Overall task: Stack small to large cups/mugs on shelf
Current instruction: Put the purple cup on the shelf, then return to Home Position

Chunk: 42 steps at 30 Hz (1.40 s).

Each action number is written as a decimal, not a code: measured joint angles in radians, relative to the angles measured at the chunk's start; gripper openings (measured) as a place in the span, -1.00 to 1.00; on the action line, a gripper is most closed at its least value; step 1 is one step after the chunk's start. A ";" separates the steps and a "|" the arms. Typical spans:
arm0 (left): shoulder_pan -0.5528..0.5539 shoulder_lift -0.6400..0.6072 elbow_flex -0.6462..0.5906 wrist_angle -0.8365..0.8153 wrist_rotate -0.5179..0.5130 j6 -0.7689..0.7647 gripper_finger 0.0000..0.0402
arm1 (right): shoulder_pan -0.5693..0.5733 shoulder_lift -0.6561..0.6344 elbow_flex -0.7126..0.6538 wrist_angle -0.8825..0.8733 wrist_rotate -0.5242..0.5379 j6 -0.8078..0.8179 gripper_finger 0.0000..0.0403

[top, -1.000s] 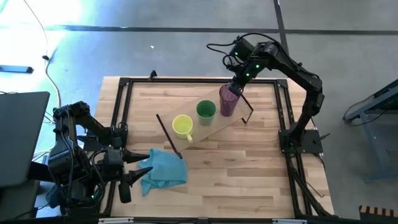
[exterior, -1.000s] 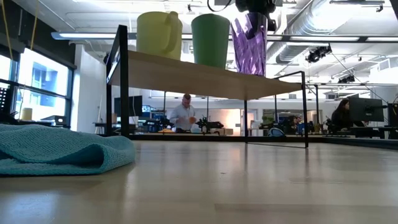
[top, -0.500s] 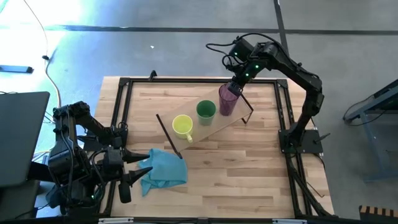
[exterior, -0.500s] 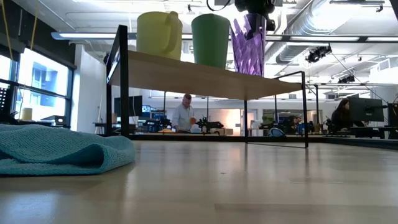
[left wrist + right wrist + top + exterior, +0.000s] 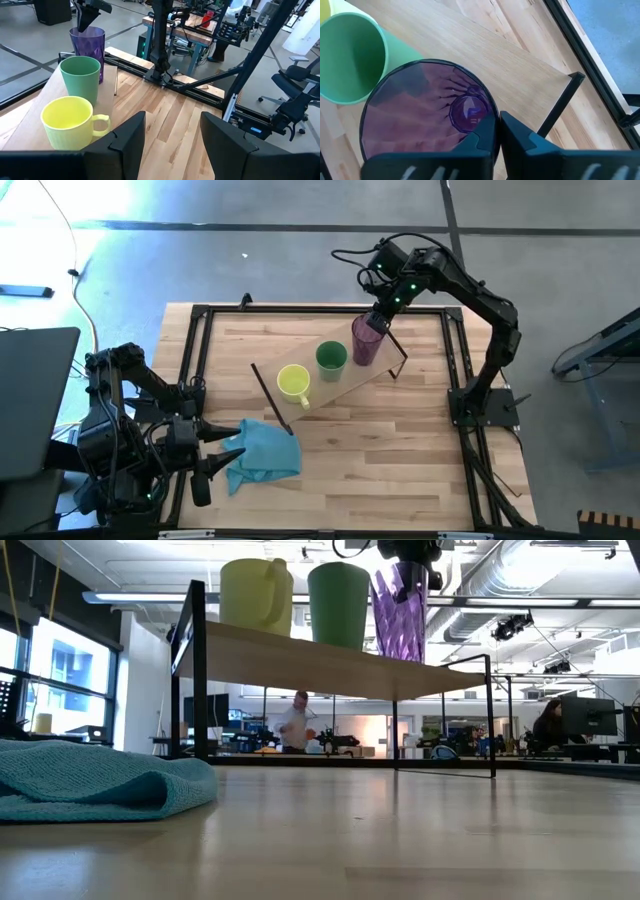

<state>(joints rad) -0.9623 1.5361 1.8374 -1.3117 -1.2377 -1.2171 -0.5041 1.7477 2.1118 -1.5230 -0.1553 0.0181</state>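
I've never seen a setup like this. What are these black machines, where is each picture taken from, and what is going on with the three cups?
These are two robot arms at a wooden table. One picture looks straight down, one looks level from the tabletop, and two come from cameras on the arms' wrists.

On the table stands a low wooden shelf carrying a yellow mug, a green cup and a purple tumbler, in a row from small to large. A teal cloth lies on the table near the left arm.

The right end effector is shut on the purple tumbler's rim, one finger inside and one outside. The left end effector waits, open and empty, at the table's near left corner.
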 joint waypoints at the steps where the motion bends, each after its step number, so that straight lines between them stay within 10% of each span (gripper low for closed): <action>1: 0.000 0.000 0.000 0.000 0.000 0.000 -0.12 | 0.000 0.000 0.000 0.000 0.000 0.000 -0.95; 42: 0.000 0.000 0.000 0.001 0.000 0.000 -0.12 | 0.000 -0.001 0.000 0.016 -0.023 -0.027 -0.74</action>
<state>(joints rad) -0.9623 1.5364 1.8374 -1.3106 -1.2377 -1.2175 -0.5037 1.7464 2.1118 -1.5066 -0.1780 -0.0085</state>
